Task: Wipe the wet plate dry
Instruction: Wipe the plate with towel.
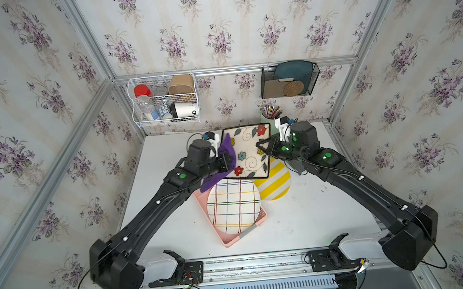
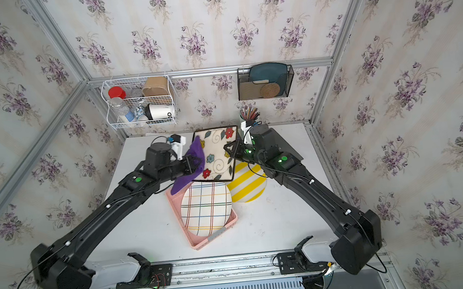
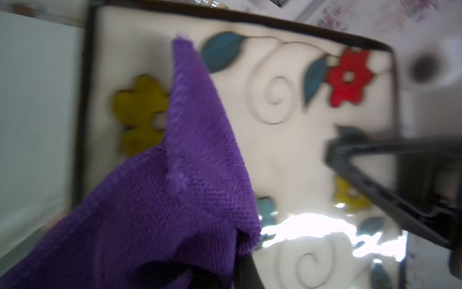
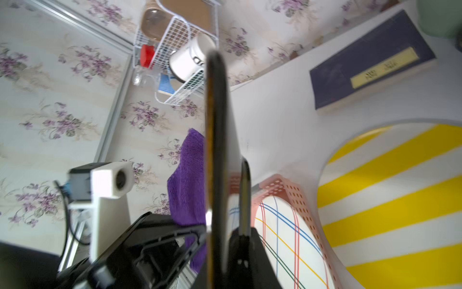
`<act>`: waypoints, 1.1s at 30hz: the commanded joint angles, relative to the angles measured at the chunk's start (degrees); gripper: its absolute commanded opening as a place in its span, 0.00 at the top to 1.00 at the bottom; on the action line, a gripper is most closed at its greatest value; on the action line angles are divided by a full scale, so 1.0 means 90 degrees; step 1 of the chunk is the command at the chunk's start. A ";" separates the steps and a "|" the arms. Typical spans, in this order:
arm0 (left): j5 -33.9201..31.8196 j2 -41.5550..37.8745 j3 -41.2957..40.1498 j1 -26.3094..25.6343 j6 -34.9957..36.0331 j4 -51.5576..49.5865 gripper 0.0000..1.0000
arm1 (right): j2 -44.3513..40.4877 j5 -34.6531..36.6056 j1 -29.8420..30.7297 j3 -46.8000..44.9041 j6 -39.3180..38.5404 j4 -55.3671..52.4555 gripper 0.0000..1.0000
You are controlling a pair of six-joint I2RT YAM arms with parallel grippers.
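The wet plate point(image 1: 249, 152) point(image 2: 217, 157) is square and cream, with a dark rim and painted flowers. It is held up, tilted, above the table. My right gripper point(image 1: 264, 148) point(image 2: 232, 150) point(image 4: 220, 240) is shut on its right edge; the right wrist view shows the plate point(image 4: 216, 150) edge-on between the jaws. My left gripper point(image 1: 227, 162) point(image 2: 195, 165) is shut on a purple cloth point(image 1: 227, 149) point(image 2: 196, 153) point(image 3: 187, 187) point(image 4: 187, 190). The cloth lies against the left part of the plate point(image 3: 287, 155) face and hides the left fingertips.
Under the held plate, a pink tray point(image 1: 229, 242) carries a round checked plate point(image 1: 233, 204). A yellow striped plate point(image 1: 275, 181) lies to its right. A pencil cup point(image 1: 270, 116) and a dark blue book point(image 4: 372, 62) sit at the back. A wire basket point(image 1: 164, 99) and a mesh holder point(image 1: 290, 81) hang on the wall.
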 commanded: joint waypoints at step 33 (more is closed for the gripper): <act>0.0474 0.0429 0.0591 0.0895 -0.0715 0.0615 1.00 | -0.0820 -0.2189 -0.0014 -0.0661 0.0047 0.3745 1.00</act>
